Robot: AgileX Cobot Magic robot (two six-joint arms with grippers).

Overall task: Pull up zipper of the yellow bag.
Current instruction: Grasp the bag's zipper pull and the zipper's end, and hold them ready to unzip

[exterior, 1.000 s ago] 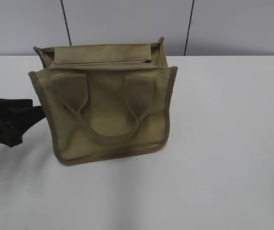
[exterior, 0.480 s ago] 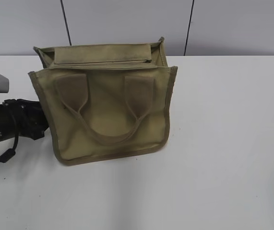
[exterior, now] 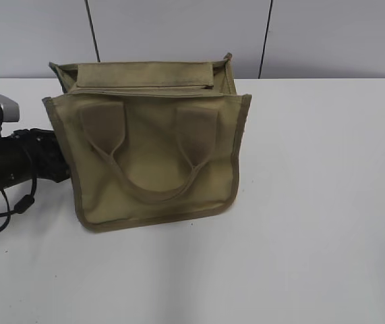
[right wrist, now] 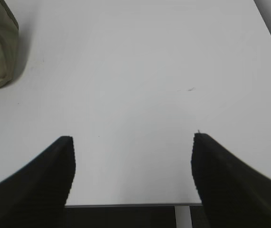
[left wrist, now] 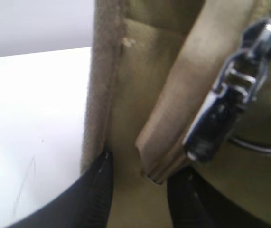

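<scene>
1. Yellow bag (exterior: 153, 155) is seen upright on the white worktop (exterior: 313, 202); contents are hidden.
2. Left end effector (left wrist: 142, 178) is spread around the zip strip end, below the zipper (left wrist: 230, 95); grip cannot be confirmed.
3. Right end effector (right wrist: 133, 164) is spread wide, nothing held.

The yellow bag (exterior: 153, 152) stands upright, handles facing front, its shiny silver zipper (left wrist: 232, 95) at nine o'clock.

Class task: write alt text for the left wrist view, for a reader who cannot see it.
Close-up of the left gripper, its black fingers open around the end of a khaki zip strip on the yellow bag. The silver zipper pull lies just beyond them; white table at left.
</scene>
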